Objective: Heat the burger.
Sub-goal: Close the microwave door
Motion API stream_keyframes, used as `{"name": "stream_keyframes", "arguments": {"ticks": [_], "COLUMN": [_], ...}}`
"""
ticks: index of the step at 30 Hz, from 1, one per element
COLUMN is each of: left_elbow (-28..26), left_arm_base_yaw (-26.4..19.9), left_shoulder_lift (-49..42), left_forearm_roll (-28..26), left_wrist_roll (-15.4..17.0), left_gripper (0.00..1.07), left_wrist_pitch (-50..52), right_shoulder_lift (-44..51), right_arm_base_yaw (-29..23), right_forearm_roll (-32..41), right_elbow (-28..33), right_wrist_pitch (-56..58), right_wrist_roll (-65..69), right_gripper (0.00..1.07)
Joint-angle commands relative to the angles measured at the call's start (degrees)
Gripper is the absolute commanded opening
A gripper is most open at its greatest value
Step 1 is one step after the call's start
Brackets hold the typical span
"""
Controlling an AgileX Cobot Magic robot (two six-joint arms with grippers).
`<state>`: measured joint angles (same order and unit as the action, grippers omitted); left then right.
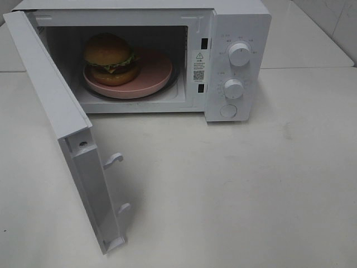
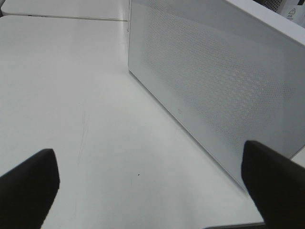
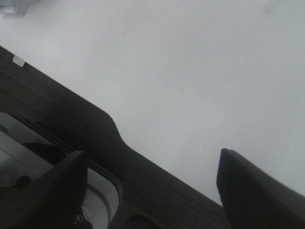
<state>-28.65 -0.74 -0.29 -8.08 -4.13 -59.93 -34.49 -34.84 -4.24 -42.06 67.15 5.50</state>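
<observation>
Black left gripper (image 2: 150,157) stood wide, held nothing, near the white microwave door (image 2: 214,71); right gripper (image 3: 152,157) wide, empty; burger (image 1: 110,58) sat inside.

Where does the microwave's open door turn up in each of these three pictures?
Exterior high: the microwave door stands open at the left, its edge toward the camera.
Left wrist: it is the perforated white panel standing on the table, close ahead.
Right wrist: a bit of its end shows at the top left corner.
Shared landmark: the white table, in all three.
</observation>
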Motion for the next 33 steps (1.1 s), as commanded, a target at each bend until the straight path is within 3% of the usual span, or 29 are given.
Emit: {"name": "stream_keyframes", "arguments": {"ticks": [1, 3, 5, 16, 28, 33], "left_elbow": [0.29, 0.29, 0.29, 0.29, 0.29, 0.29], "left_arm_base_yaw": [0.23, 0.23, 0.23, 0.23, 0.23, 0.23], "left_shoulder_lift": [-1.43, -1.43, -1.43, -1.43, -1.43, -1.32], "left_forearm_roll": [-0.11, -0.11, -0.11, -0.11, -0.11, -0.11], "left_wrist_roll": [-0.06, -0.06, -0.06, -0.06, -0.06, -0.06], "left_gripper": [0.96, 0.96, 0.96, 0.96, 0.96, 0.96], "left_wrist_pitch": [0.57, 0.57, 0.57, 0.57, 0.57, 0.57], "right_shoulder_lift": [3.44, 4.47, 9.85, 24.64, 36.38, 36.21], "right_arm_base_yaw": [0.80, 1.78, 7.51, 22.00, 27.44, 28.07], "right_forearm_roll": [-1.66, -1.66, -1.55, -0.69, -0.69, -1.09], "right_elbow": [2.46, 3.55, 7.10, 12.78, 12.78, 12.78], "right_wrist_pitch": [0.57, 0.52, -0.29, -7.62, -7.62, -7.62], "right_wrist_roll": [2.75, 3.27, 3.95, 3.90, 3.90, 3.84], "right_gripper": [0.74, 0.74, 0.74, 0.74, 0.74, 0.74]}}
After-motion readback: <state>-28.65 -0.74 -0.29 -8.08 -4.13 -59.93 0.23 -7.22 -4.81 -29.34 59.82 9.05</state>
